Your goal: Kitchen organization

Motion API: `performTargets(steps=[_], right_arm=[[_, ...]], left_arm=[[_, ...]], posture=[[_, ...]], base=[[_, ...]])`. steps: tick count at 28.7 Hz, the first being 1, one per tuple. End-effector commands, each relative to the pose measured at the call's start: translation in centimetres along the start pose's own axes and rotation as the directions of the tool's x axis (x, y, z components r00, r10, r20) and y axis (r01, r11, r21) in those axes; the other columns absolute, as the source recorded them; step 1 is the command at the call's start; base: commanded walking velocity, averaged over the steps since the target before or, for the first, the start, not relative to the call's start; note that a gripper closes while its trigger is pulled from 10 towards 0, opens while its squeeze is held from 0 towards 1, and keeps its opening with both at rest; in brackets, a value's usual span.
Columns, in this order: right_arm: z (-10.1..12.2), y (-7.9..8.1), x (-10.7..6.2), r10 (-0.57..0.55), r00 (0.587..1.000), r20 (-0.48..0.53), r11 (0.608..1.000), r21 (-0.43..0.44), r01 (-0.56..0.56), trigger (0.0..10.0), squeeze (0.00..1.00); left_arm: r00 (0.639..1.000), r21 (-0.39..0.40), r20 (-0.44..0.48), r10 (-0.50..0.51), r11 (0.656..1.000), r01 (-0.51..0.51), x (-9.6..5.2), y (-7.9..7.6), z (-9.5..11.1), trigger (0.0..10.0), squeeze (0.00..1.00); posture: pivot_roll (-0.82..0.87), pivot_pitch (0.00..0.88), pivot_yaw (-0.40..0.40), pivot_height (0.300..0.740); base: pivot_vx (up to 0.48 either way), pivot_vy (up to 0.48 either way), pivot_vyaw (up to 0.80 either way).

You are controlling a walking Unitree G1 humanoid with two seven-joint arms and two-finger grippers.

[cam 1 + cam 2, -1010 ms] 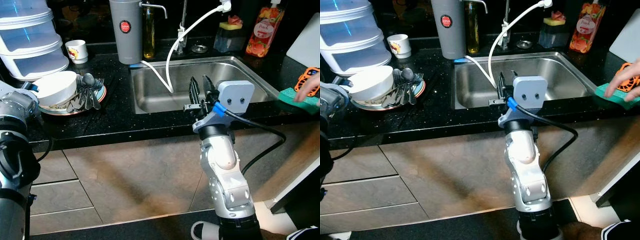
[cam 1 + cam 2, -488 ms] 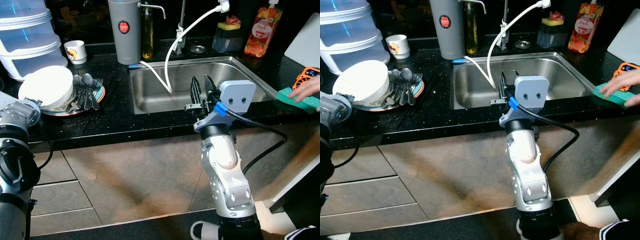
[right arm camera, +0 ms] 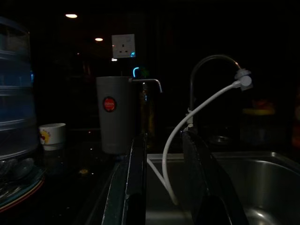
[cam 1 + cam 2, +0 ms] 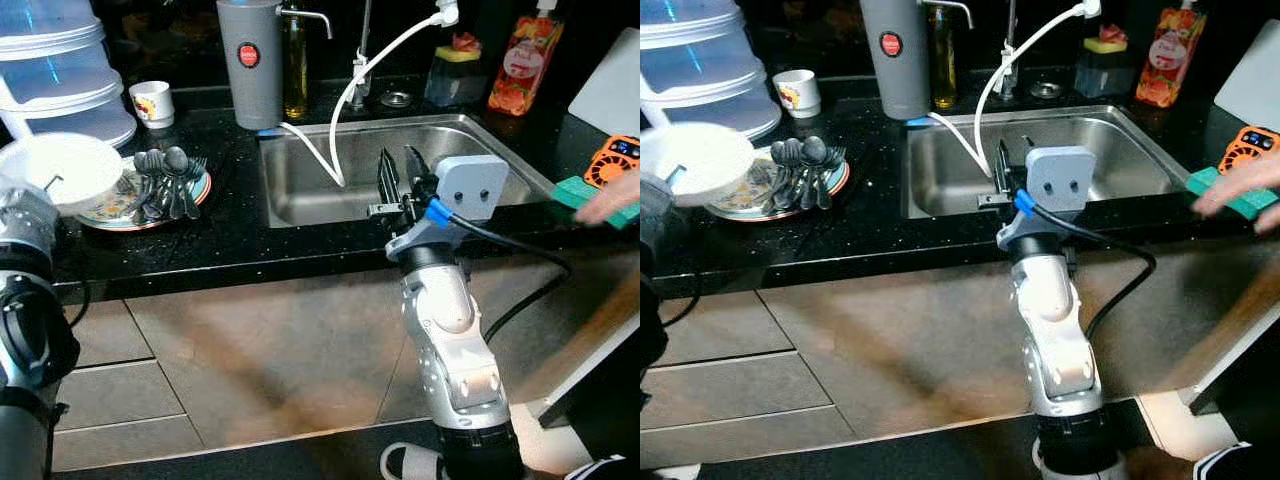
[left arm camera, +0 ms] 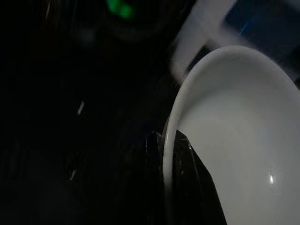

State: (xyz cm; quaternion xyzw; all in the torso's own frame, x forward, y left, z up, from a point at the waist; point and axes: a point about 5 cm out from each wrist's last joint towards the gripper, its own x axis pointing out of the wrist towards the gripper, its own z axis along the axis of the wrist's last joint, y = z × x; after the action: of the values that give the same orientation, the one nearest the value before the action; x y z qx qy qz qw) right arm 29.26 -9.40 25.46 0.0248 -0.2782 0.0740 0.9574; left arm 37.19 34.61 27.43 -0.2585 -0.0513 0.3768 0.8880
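bowl (image 4: 60, 170) pinched at rim by left gripper (image 5: 168, 140) — right gripper (image 4: 400, 172) parted (empty), over sink (image 4: 310, 195).

One white bowl (image 4: 62, 170), one mug (image 4: 153, 102), two bottles (image 4: 526, 62).

The left gripper (image 5: 169, 150) pinches the white bowl's (image 4: 55, 170) rim between its 2 fingers. The right gripper (image 4: 403, 180) is raised at the sink's (image 4: 300, 205) front edge, fingers parted, holding nothing.
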Motion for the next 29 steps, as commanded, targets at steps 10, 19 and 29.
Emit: performTargets(steps=[10,19,29], right_arm=[[0.9,-2.2,0.1,-0.098,0.995,0.03,0.994,-0.036,0.099,10.0,0.0],[2.0,-4.1,-0.3,-0.201,0.976,0.082,0.969,-0.13,0.211,10.0,0.0],[3.2,-4.9,-1.7,-0.261,0.958,0.118,0.939,-0.199,0.28,10.0,0.0]], left_arm=[[0.778,0.222,-0.028,-0.628,0.754,0.618,-4.6,-10.6,-2.2,10.0,0.0],[0.619,0.447,-0.279,-0.735,0.471,0.76,-10.6,-14.8,-12.1,10.0,0.0],[0.645,0.622,-0.133,-0.753,0.443,0.645,-11.3,-15.7,-11.4,10.0,1.0]], posture=[[0.01,0.0,0.046,0.74],[-0.05,0.05,0.097,0.74],[-0.04,0.123,0.126,0.74]], base=[[0.0,0.0,0.0],[0.0,0.0,0.0],[0.0,0.0,0.0]])
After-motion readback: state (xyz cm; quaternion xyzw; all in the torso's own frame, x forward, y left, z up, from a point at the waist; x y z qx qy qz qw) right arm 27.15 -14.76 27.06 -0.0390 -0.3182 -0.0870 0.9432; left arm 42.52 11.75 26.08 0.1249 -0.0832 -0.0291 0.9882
